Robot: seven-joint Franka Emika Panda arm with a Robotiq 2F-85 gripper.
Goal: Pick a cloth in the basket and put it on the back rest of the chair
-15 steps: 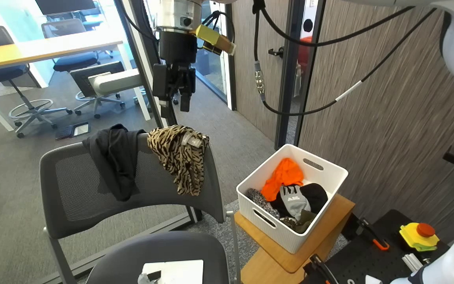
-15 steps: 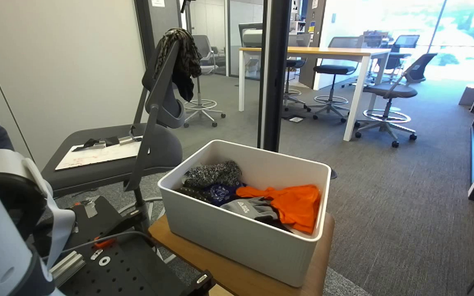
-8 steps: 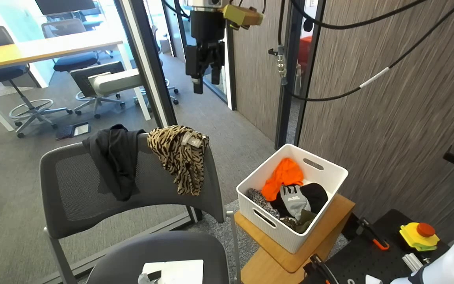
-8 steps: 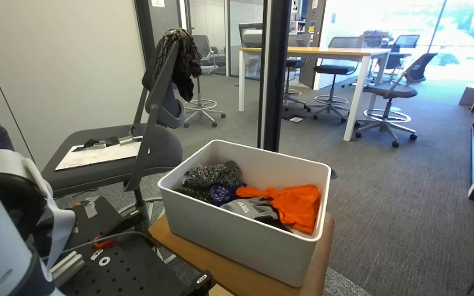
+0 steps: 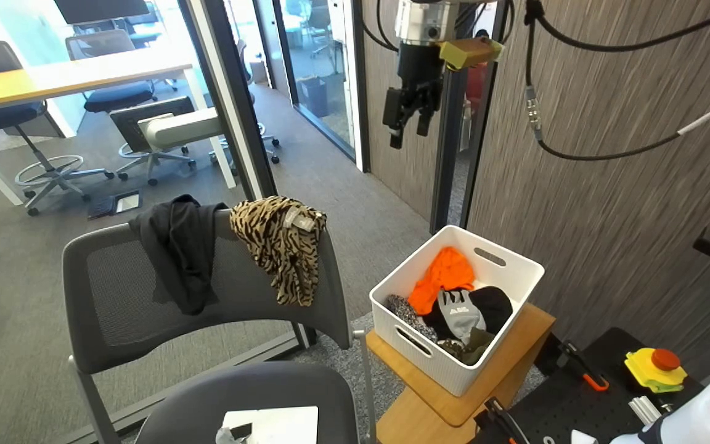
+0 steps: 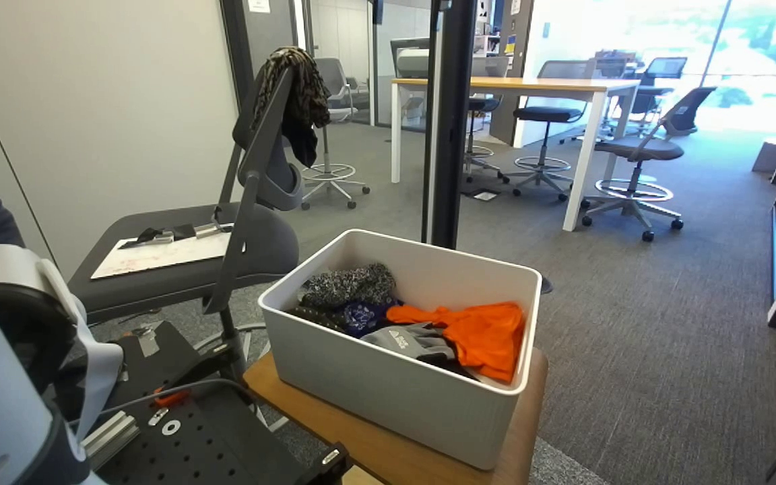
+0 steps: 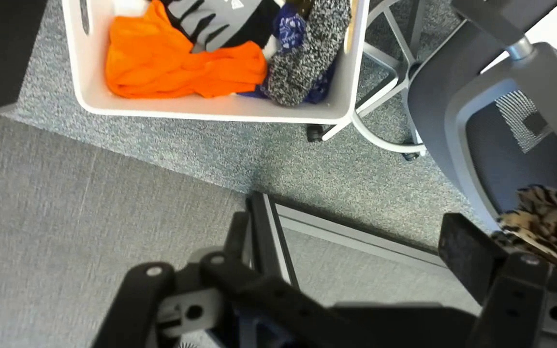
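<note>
The leopard-print cloth [image 5: 281, 246] hangs over the top of the backrest of the chair [image 5: 121, 296], near its end closer to the basket. It also shows in an exterior view [image 6: 294, 77] and at the right of the wrist view [image 7: 549, 227]. The white basket [image 5: 386, 327] stands beside the chair and also shows in an exterior view [image 6: 388, 384] and the wrist view [image 7: 211, 115]. My gripper [image 5: 410, 137] is open and empty, high in the air. In the wrist view its fingers [image 7: 469, 256] stand wide apart over the floor.
A plain black cloth [image 5: 185, 253] hangs beside the leopard-print cloth. The basket holds an orange cloth [image 5: 444, 277], a grey glove [image 5: 461, 313] and other fabrics, on a wooden stand [image 5: 530, 327]. A dark partition post [image 6: 445, 135] stands behind. A clipboard [image 6: 172, 252] lies on the seat.
My gripper has moved from above the chair's backrest up and to the right in an exterior view, away from the leopard-print cloth. The cloths, basket and chair have not moved.
</note>
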